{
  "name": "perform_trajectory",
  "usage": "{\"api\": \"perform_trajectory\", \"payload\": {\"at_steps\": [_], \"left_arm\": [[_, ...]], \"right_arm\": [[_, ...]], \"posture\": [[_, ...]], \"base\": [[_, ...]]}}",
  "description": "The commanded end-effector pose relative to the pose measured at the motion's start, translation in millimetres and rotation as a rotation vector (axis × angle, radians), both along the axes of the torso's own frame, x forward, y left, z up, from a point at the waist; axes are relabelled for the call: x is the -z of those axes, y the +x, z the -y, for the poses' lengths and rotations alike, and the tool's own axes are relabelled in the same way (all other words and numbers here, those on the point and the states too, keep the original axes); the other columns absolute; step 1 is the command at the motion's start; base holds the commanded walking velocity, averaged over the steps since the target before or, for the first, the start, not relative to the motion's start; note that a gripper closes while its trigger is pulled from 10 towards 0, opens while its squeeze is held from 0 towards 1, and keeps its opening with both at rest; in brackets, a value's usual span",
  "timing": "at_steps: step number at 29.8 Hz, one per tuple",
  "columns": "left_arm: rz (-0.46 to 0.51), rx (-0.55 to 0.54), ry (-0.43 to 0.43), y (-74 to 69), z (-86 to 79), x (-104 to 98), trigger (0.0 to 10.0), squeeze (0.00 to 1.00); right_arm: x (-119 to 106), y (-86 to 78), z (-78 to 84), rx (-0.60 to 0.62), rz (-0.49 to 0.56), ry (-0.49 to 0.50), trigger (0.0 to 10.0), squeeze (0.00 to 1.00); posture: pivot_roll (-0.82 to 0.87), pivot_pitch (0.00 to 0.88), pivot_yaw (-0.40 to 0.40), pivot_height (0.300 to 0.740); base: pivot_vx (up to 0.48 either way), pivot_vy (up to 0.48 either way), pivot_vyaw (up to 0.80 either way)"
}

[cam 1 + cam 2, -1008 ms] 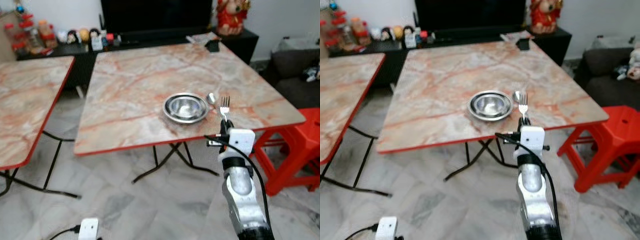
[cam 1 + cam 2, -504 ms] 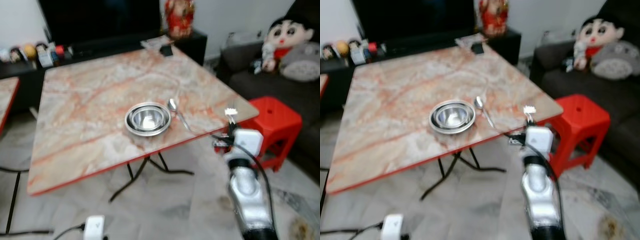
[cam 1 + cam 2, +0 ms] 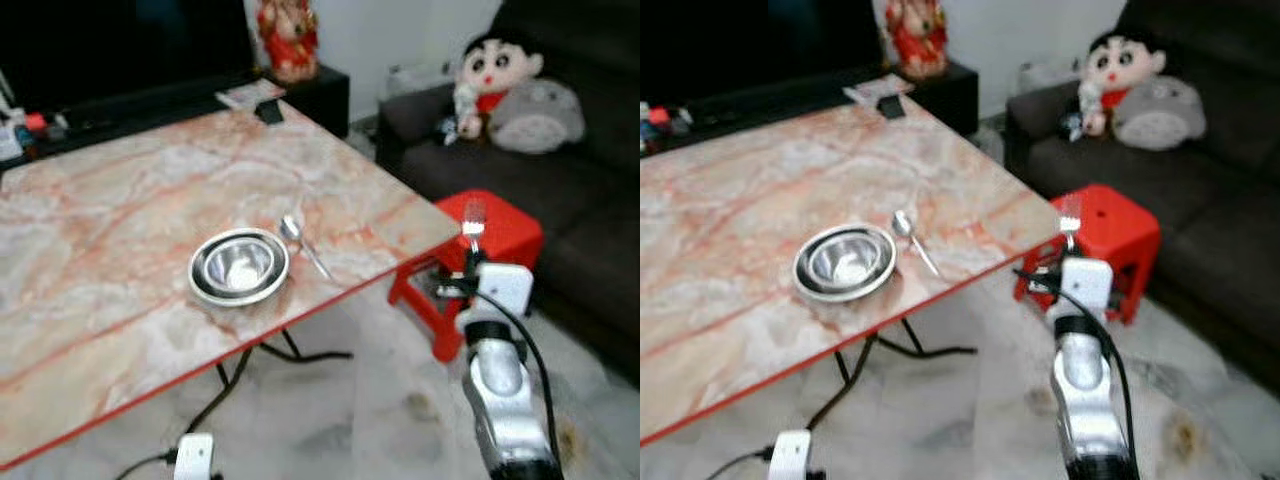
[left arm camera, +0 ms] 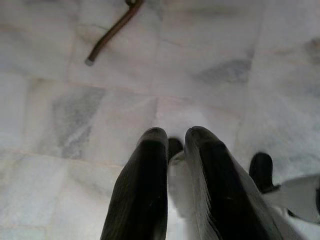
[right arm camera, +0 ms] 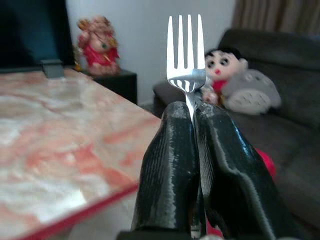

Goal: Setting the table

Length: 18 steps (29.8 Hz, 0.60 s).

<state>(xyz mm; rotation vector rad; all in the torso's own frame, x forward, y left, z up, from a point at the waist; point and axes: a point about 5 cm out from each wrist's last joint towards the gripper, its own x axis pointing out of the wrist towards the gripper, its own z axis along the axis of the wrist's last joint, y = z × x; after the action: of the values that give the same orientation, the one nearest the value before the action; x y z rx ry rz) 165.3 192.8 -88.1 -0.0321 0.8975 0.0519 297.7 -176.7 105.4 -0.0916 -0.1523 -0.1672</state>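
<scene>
1. Right now your right gripper (image 5: 196, 125) pinches the fork (image 5: 186, 55) by its handle, black fingers pressed together on it, tines pointing up. In the head view the fork (image 3: 473, 215) is raised off to the right of the table (image 3: 120, 200), over the floor and in front of the red stool (image 3: 505, 225), well apart from the place setting.
2. On the table the steel bowl (image 3: 239, 267) sits near the front edge with the spoon (image 3: 303, 243) lying just beside it on its right.
3. To do this step well, I judge you should bring the fork in over the table edge, tip it flat, and lay it beside the bowl, probably on the side away from the spoon, without knocking either.
4. Your left gripper (image 4: 172, 150) hangs idle over the tiled floor, fingers nearly together with nothing between them.
5. Compared with a second ago, the camera has swung right: the bowl and spoon now sit further left, and the sofa (image 3: 560, 170) with its plush doll (image 3: 490, 75) has come into view. The grip on the fork looks unchanged.
</scene>
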Motion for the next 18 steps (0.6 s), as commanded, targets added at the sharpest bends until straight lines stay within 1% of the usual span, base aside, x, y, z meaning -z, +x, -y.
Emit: {"api": "perform_trajectory", "payload": {"at_steps": [1,8,13,15,18], "left_arm": [[-0.013,-0.004,0.017,-2.3,-6.7,0.3,10.0,0.00],[-0.017,-0.001,0.011,-2.3,-5.8,0.6,10.0,0.00],[-0.017,0.001,0.002,-2.3,-5.2,0.6,10.0,0.00],[-0.012,-0.004,-0.003,-1.9,-5.2,0.3,10.0,0.00],[-0.013,-0.002,-0.003,-2.1,-5.1,0.4,10.0,0.00]], "right_arm": [[-5.6,2.6,-8.7,-0.025,0.026,0.008,10.0,0.00],[-5.6,2.8,-8.0,-0.018,0.027,0.003,10.0,0.00],[-6.9,2.1,-6.6,-0.015,0.036,-0.014,10.0,0.00],[-5.4,1.8,-3.1,0.007,0.028,-0.013,10.0,0.00],[-4.7,1.7,-2.5,0.011,0.024,-0.007,10.0,0.00]], "posture": [[-0.05,0.000,0.023,0.740],[-0.05,0.000,0.024,0.740],[-0.05,0.000,0.025,0.740],[-0.05,0.000,0.026,0.740],[-0.05,0.000,0.026,0.740]], "base": [[0.274,0.000,0.00],[0.274,0.000,0.00],[0.000,0.000,0.00],[0.000,0.000,0.80],[0.000,0.000,0.80]]}}
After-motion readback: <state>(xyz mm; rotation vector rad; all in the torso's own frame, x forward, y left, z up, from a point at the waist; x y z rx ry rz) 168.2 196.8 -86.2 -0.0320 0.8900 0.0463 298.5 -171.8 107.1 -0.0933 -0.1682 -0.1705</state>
